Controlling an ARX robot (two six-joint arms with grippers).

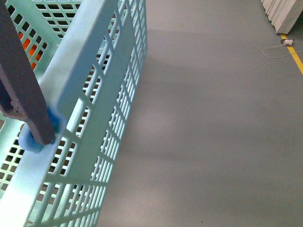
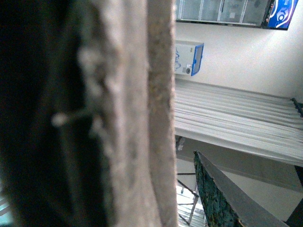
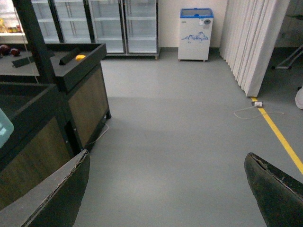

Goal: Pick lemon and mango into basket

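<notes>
The light teal basket (image 1: 90, 118) fills the left of the front view, tilted, with its dark swing handle (image 1: 23, 85) running up out of frame. In the left wrist view a blurred brownish bar (image 2: 132, 118) sits right against the camera, and my left gripper (image 2: 184, 198) is shut on it; one dark finger (image 2: 222, 203) shows. My right gripper (image 3: 168, 189) is open and empty over bare floor. A small yellow fruit (image 3: 80, 57) lies on a dark display stand (image 3: 80, 85); I cannot tell whether it is the lemon or the mango.
Something orange-red (image 1: 28, 47) shows through the basket's slots. Grey floor (image 1: 213, 118) spreads to the right. A yellow floor line (image 3: 279, 137) and white cable (image 3: 246, 112) lie near a white curtain (image 3: 251, 42). Glass fridges (image 3: 123, 23) and a small freezer (image 3: 195, 33) line the back wall.
</notes>
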